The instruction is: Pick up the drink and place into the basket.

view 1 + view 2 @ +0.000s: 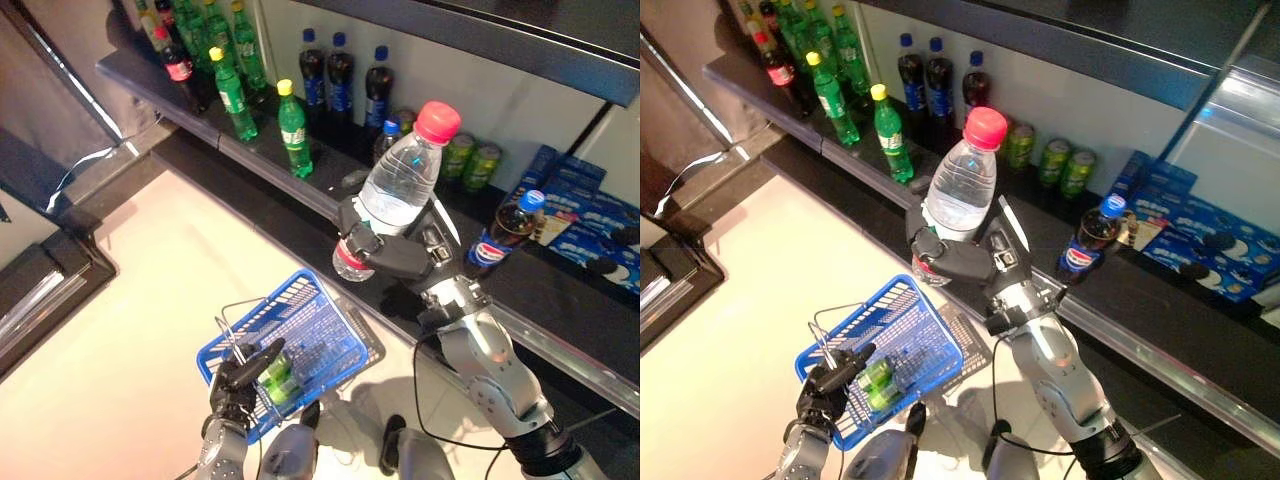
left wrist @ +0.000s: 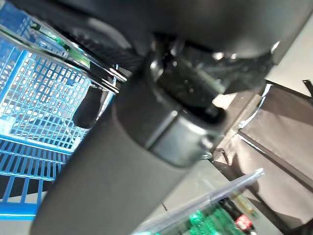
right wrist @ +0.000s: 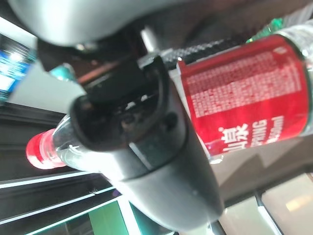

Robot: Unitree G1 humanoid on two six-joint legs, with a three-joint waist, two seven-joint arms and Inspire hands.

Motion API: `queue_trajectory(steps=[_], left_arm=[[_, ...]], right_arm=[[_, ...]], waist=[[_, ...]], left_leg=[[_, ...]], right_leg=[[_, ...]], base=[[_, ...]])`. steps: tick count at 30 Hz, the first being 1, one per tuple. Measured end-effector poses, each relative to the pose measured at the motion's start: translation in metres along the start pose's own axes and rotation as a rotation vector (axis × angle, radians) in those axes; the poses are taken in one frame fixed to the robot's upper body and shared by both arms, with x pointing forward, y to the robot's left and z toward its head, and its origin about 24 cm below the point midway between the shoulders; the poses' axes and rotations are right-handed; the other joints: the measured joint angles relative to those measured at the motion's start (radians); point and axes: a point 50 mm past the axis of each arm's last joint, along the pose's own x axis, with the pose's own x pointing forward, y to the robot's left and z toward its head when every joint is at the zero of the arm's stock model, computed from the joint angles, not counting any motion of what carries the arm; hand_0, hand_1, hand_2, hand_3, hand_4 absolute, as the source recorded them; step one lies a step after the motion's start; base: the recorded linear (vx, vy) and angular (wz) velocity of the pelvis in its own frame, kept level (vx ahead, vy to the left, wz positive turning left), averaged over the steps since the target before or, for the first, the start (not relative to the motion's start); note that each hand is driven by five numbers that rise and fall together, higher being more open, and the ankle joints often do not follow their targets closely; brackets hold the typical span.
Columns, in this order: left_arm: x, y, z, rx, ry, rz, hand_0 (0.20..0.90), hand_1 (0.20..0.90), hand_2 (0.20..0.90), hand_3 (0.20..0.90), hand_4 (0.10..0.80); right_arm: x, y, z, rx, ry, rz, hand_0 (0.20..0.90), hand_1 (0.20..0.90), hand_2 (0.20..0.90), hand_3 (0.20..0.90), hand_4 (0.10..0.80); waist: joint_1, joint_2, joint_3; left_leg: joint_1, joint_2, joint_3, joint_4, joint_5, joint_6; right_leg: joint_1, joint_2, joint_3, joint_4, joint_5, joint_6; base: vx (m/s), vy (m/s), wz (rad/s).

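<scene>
A clear water bottle with a pink-red cap and red label is held up in the air in front of the shelf, tilted slightly. My right hand is shut round its lower part; the red label shows beside the thumb in the right wrist view. Below and to the left hangs a blue wire basket with metal handles. My left hand is curled round the basket's handle. A green can lies inside the basket.
A dark shelf runs behind, holding green soda bottles, dark cola bottles, green cans, a small cola bottle and blue biscuit boxes. Pale floor lies below the basket.
</scene>
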Motion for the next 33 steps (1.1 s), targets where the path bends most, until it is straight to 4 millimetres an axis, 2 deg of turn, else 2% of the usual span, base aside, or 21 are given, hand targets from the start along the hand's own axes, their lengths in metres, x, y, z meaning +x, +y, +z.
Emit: queue_trajectory(steps=[9,14,19,22,28,33], left_arm=[[-0.008,-0.018,0.022,0.035,-0.005,-0.124,0.300,0.300,0.300,0.200,0.100],[-0.012,-0.030,0.047,0.118,-0.032,-0.257,0.300,0.300,0.300,0.200,0.100],[-0.015,-0.040,0.066,0.202,-0.053,-0.389,0.300,0.300,0.300,0.200,0.100],[-0.018,-0.044,0.078,0.263,-0.064,-0.456,0.300,0.300,0.300,0.200,0.100],[-0.019,-0.057,0.092,0.334,-0.080,-0.577,0.300,0.300,0.300,0.200,0.100],[-0.022,-0.059,0.095,0.358,-0.070,-0.641,0.300,0.300,0.300,0.200,0.100]], right_arm=[[0.001,0.012,-0.011,-0.095,0.042,-0.005,0.300,0.300,0.300,0.200,0.100],[0.001,0.009,-0.021,-0.196,0.093,-0.045,0.300,0.300,0.300,0.200,0.100],[-0.002,0.012,-0.031,-0.197,0.149,-0.069,0.300,0.300,0.300,0.200,0.100],[-0.005,0.013,-0.044,-0.192,0.202,-0.082,0.300,0.300,0.300,0.200,0.100],[-0.010,0.006,-0.060,-0.212,0.295,-0.145,0.300,0.300,0.300,0.200,0.100],[-0.013,0.003,-0.068,-0.209,0.326,-0.196,0.300,0.300,0.300,0.200,0.100]], waist=[[0.065,-0.003,-0.001],[0.110,-0.009,-0.001],[0.134,-0.019,0.004],[0.146,-0.025,0.006],[0.166,-0.036,0.010],[0.186,-0.038,0.011]], left_leg=[[-0.009,-0.008,-0.058,-0.001,0.001,0.001],[-0.012,-0.014,-0.085,0.000,0.001,0.002],[-0.013,-0.020,-0.104,0.000,0.002,0.003],[-0.012,-0.023,-0.110,0.000,0.002,0.003],[-0.027,-0.029,-0.136,0.005,0.003,0.004],[-0.027,-0.036,-0.139,0.002,0.003,0.007]], right_leg=[[0.045,0.007,-0.029,-0.051,0.004,0.009],[0.069,0.006,-0.053,-0.080,0.009,0.017],[0.086,0.001,-0.075,-0.092,0.010,0.021],[0.094,0.000,-0.083,-0.100,0.011,0.023],[0.102,-0.003,-0.110,-0.112,0.013,0.027],[0.106,-0.007,-0.112,-0.121,0.014,0.032]], base=[[-0.013,-0.033,0.19],[-0.019,-0.067,0.18],[-0.007,-0.027,0.12],[0.007,-0.018,0.08],[0.001,-0.010,0.12],[0.012,-0.001,0.03]])
